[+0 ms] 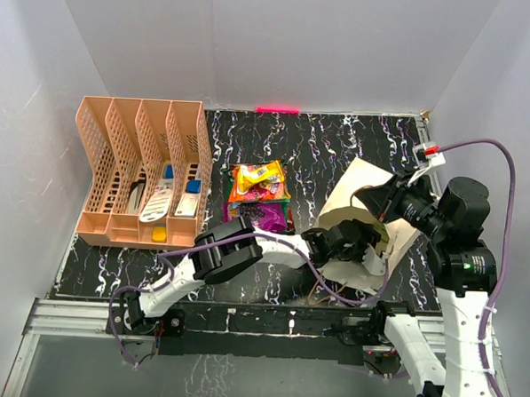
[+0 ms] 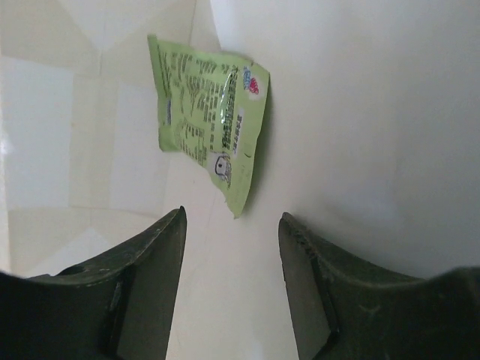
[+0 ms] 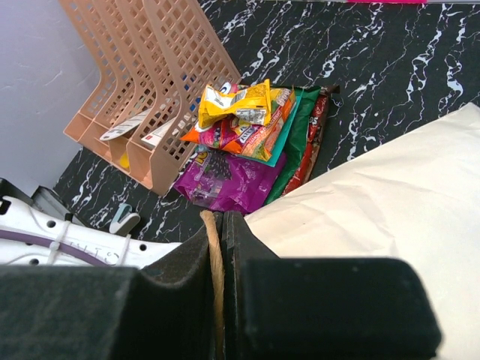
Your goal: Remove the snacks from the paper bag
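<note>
Left wrist view: the left gripper (image 2: pixel 232 225), jaws part open and empty inside the paper bag (image 2: pixel 375 112), faces a light green packet (image 2: pixel 210 120) at upper centre, so reaching in and closing seems next, while the right gripper (image 3: pixel 223 221) pinches the cord handle (image 3: pixel 215 270).

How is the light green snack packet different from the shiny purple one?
The light green packet lies alone inside the paper bag; the purple packet is already out on the black table. The green one has no packet on it; the purple one sits in a pile, partly under other snacks. Both are small.
</note>
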{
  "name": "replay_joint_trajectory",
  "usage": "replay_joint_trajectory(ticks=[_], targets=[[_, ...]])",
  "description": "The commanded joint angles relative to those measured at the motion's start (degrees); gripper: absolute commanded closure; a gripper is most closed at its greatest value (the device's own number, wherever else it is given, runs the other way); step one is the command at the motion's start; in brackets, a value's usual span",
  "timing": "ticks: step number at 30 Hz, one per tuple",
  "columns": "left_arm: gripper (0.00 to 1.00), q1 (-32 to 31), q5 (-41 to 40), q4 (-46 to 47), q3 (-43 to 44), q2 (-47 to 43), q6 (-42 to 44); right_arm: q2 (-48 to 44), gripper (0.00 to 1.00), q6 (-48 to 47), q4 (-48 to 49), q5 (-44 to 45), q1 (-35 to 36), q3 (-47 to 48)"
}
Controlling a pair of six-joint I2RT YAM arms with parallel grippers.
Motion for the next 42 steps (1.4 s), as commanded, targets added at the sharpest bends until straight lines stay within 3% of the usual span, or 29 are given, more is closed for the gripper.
replay_joint_trajectory(ticks=[1,8,13,16,20,23,26,29,32,42], targets=[[0.49,0.6,-3.9,1.1,7.0,3.8,3.4,0.3,0.92,0.7,1.2,-0.8,-0.1,4.2],[0.51,1.1,-5.6,5.5,11.4,6.7,1.3,1.1,0.92,0.4,-0.5,-1.2,-0.1,6.3],[0.5,0.9,-6.3,8.0,2.9,-0.4,-2.5,1.9,0.92,-0.9,0.3,-2.1,-0.1,7.4],[0.5,0.8,-8.9,10.3,-5.9,-7.6,-5.1,2.2,0.92,-2.8,7.9,-9.8,-0.1,3.5],[0.49,0.8,-11.6,10.3,-16.7,-15.9,-8.5,4.7,0.92,-3.8,17.1,-28.6,-0.1,-1.4],[0.48,0.6,-10.7,7.2,-21.3,-20.6,-11.5,5.1,0.92,-6.5,13.6,-36.1,-0.1,-2.4],[0.46,0.2,-7.4,5.3,-24.9,-23.3,-12.9,1.9,0.92,-10.9,6.1,-30.7,-0.1,-2.8],[0.45,-0.5,-2.5,3.7,-26.1,-24.0,-13.5,-2.0,0.92,-10.4,4.3,-22.2,-0.1,-3.9],[0.45,-1.3,-2.7,3.6,-26.0,-23.1,-13.3,-3.8,0.92,-9.3,2.9,-15.2,-0.1,-3.5],[0.42,-2.0,-4.1,3.0,-23.1,-18.1,-8.8,-3.0,0.92,-9.1,1.6,-14.9,-0.1,-1.0]])
